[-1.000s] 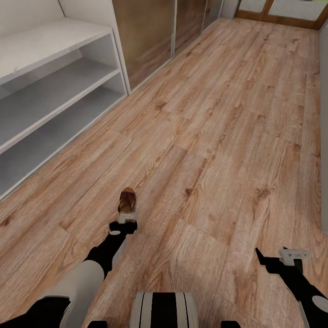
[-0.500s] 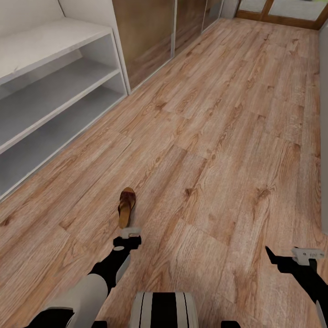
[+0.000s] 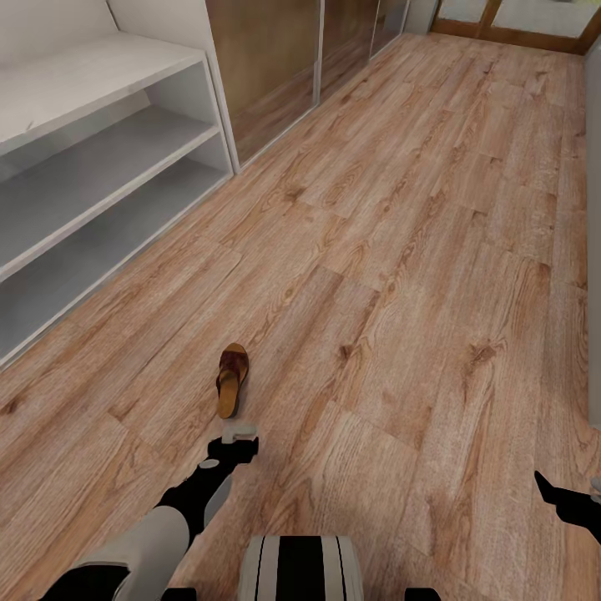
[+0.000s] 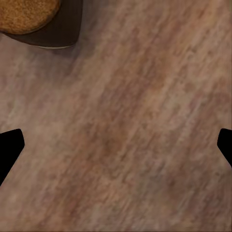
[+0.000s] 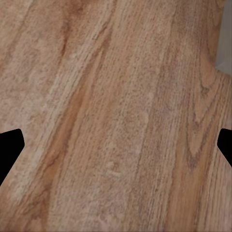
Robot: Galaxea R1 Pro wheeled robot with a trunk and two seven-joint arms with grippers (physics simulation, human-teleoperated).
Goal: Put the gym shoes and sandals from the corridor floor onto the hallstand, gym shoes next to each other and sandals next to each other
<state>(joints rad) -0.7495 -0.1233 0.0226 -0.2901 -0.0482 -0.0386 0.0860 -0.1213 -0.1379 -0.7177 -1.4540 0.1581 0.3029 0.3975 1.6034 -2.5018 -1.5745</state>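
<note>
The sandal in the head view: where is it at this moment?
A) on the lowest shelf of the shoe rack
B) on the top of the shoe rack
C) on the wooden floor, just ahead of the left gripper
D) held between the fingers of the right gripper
C: the sandal lies flat on the wood floor, just beyond the open left gripper, untouched by it.

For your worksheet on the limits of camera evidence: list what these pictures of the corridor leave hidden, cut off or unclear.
- Sandal, left wrist view: cut off by the picture edge, so just its rounded end shows.
- Right claw, head view: cut off at the picture's right edge.
- Hallstand, head view: cut off by the left and top edges.
- Left claw, head view: too small to show its opening there.
</note>
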